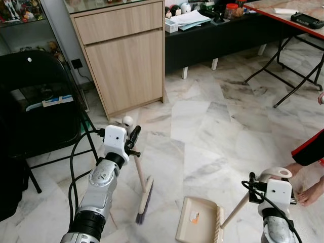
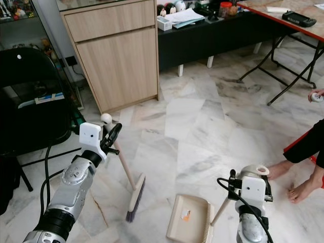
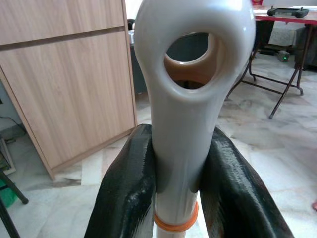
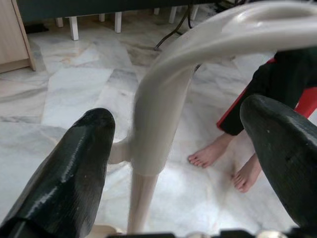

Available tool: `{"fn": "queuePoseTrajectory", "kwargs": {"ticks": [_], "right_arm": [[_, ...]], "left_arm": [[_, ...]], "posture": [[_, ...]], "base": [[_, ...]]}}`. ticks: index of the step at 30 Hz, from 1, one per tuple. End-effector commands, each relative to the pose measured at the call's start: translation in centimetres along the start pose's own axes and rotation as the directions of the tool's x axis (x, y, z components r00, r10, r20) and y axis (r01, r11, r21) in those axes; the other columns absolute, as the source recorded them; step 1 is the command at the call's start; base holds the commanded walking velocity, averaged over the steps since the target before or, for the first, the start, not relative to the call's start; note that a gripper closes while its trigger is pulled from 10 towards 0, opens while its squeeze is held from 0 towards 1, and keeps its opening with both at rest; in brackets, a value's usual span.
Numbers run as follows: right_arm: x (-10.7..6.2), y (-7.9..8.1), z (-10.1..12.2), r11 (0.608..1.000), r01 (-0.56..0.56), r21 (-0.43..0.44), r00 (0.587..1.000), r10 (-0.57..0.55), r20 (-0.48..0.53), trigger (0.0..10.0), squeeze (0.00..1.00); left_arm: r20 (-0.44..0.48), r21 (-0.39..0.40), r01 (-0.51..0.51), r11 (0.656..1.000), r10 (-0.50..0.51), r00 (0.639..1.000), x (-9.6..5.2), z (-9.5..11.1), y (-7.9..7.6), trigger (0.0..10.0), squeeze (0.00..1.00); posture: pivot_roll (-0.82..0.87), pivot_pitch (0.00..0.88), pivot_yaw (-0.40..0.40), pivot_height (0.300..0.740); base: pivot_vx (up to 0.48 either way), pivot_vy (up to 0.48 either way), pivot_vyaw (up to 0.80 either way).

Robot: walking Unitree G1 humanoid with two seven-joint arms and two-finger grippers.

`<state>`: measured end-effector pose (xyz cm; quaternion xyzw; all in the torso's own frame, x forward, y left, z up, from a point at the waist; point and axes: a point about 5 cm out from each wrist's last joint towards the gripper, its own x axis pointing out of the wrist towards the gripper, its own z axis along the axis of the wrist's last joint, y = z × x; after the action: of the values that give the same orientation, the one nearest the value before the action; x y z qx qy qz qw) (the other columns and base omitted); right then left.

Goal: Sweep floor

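Left claw [image 3: 176,198] clamped on the top of the broom handle [image 1: 138,167], just below its hanging loop; the handle slants so the bristles [image 1: 145,206] rest on the marble floor [image 1: 212,131]. Centre: dustpan [image 1: 197,220] flat on the floor, well apart from the bristles. Right claw [image 4: 163,163]: 2 fingers spread wide around the dustpan handle [image 4: 158,109], apparently not gripping. Far right: a person's bare feet [image 1: 304,190].

The marble floor [image 1: 212,131] was white and grey. A wooden cabinet [image 1: 124,61] stood at 11 o'clock, a black chair [image 1: 38,101] at 9, a red folding counter [image 1: 298,15] at 1.
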<state>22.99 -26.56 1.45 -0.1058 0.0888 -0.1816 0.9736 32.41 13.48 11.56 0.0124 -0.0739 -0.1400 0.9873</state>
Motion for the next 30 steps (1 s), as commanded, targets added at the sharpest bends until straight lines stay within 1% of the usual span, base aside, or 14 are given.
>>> {"fn": "queuePoseTrajectory", "kwargs": {"ticks": [1, 7, 10, 15, 23, 25, 30], "right_arm": [[0.1, -0.3, 0.1, 1.000, -0.002, -0.007, 1.000, 0.002, 0.011, 10.0, 0.00], [0.6, -0.4, 0.6, 0.999, -0.035, -0.033, 0.999, 0.037, 0.038, 10.0, 0.00], [0.9, -0.1, 0.9, 0.996, -0.068, -0.053, 0.996, 0.071, 0.056, 10.0, 0.00], [1.0, -0.2, 1.1, 0.995, -0.085, -0.047, 0.993, 0.088, 0.076, 10.0, 0.00], [1.2, -0.2, 1.2, 0.991, -0.117, -0.072, 0.989, 0.122, 0.077, 10.0, 0.00], [1.2, 0.1, 0.9, 0.987, -0.139, -0.082, 0.988, 0.144, 0.061, 10.0, 0.00], [1.2, 0.1, 0.4, 0.985, -0.144, -0.090, 0.988, 0.148, 0.034, 10.0, 0.00]], "left_arm": [[0.033, 0.005, -0.007, 1.000, 0.007, 0.999, 0.2, 0.6, 0.3, 10.0, 0.00], [0.033, 0.006, -0.007, 1.000, 0.007, 0.999, 0.2, 0.6, 0.2, 10.0, 0.00], [0.033, 0.007, -0.008, 1.000, 0.008, 0.999, 0.1, 0.6, 0.3, 10.0, 0.00], [0.033, 0.008, -0.009, 1.000, 0.009, 0.999, 0.1, 0.6, 0.3, 10.0, 0.00], [0.032, 0.009, -0.008, 1.000, 0.008, 0.999, 0.1, 0.6, 0.3, 10.0, 0.00], [0.032, 0.014, -0.006, 1.000, 0.005, 0.999, 0.0, 0.6, 0.3, 10.0, 0.00], [0.035, 0.026, -0.002, 1.000, 0.001, 0.999, 0.0, 0.7, 0.3, 10.0, 0.00]], "posture": [[0.04, 0.064, 0.021, 0.740], [0.04, 0.064, 0.021, 0.740], [0.04, 0.065, 0.020, 0.740], [0.04, 0.066, 0.022, 0.740], [0.04, 0.067, 0.022, 0.740], [0.04, 0.067, 0.022, 0.740], [0.05, 0.068, 0.022, 0.740]], "base": [[0.000, 0.000, 0.00], [0.000, 0.000, 0.00], [0.000, 0.000, 0.00], [0.000, 0.000, 0.00], [0.000, 0.000, 0.00], [0.000, 0.000, 0.00], [0.000, 0.000, 0.00]]}}
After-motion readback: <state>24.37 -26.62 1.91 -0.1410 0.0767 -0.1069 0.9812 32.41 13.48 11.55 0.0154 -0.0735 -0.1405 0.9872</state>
